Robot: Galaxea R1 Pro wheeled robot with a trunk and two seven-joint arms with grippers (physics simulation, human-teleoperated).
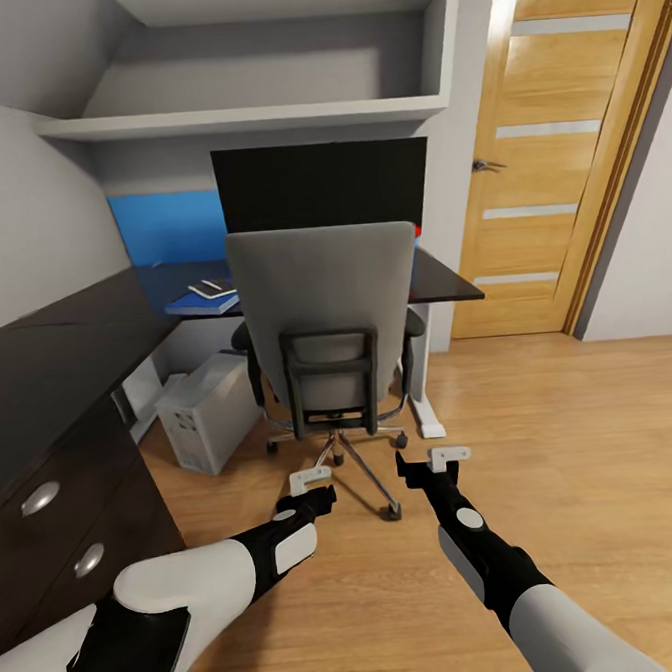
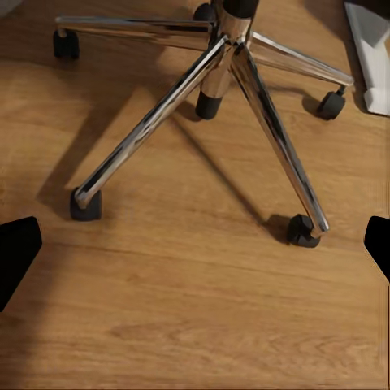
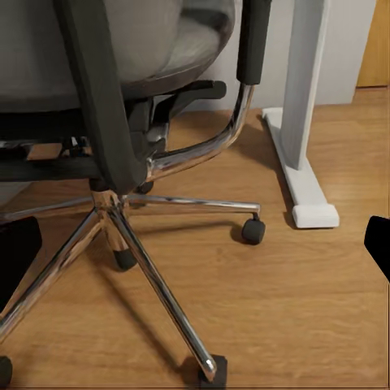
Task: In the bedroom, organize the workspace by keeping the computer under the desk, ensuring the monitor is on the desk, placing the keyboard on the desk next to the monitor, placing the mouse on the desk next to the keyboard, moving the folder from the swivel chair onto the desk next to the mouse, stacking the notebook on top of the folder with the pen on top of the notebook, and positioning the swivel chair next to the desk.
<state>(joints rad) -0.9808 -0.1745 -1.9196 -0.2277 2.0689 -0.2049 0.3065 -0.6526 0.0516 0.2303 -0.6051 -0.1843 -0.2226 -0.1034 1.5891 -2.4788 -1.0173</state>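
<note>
My head camera looks down and forward at the grey padded swivel chair (image 1: pixel 325 317) from behind. Both my wrist cameras sit low and close, sharing its chrome five-spoke base (image 2: pixel 236 89) (image 3: pixel 122 236).

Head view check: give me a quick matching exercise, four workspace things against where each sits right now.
Things:
1. computer
2. swivel chair
3. folder
4. monitor

Places:
A. flat on the desk top, near the blue back panel
B. on the floor under the desk
C. upright on the desk, behind the chair back
D. on the floor in front of the desk, back turned to the camera

Pairs: 1-B, 2-D, 3-A, 4-C
</note>
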